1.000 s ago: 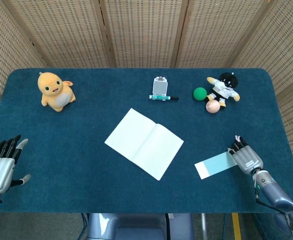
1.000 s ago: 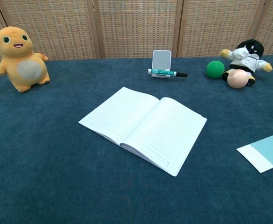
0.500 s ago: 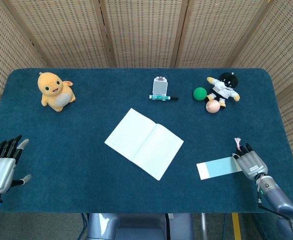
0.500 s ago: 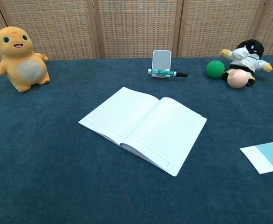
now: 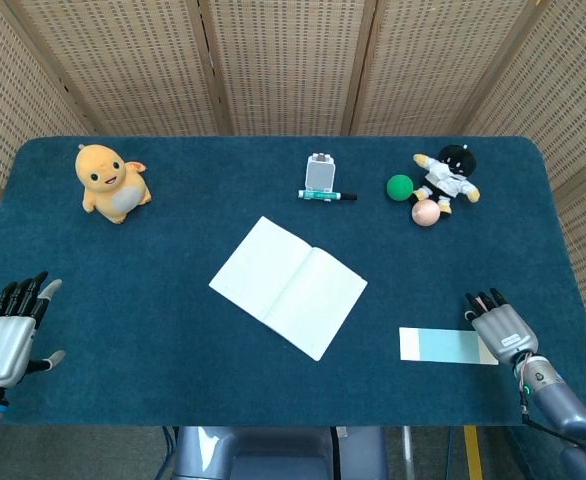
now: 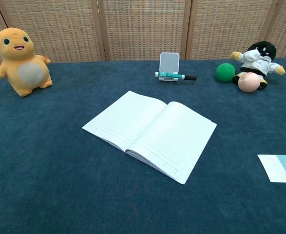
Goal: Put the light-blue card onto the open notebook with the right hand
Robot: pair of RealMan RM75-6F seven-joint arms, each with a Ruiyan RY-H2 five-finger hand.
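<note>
Your right hand (image 5: pixel 497 326) sat at card (image 5: pixel 446 345) right end, long axis left-right; grip unclear. Notebook (image 5: pixel 288 286) lay up-left. Left hand (image 5: pixel 5 337) open, far.

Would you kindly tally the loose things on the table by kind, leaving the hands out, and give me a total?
Plush toys: 2, the orange dinosaur plush and the black-and-white doll.
Balls: 2, the green ball and the pink ball.
Paper goods: 2, the open notebook and the light-blue card.
Markers: 1, the green marker.
Stands: 1, the white stand.
Total: 8.
</note>
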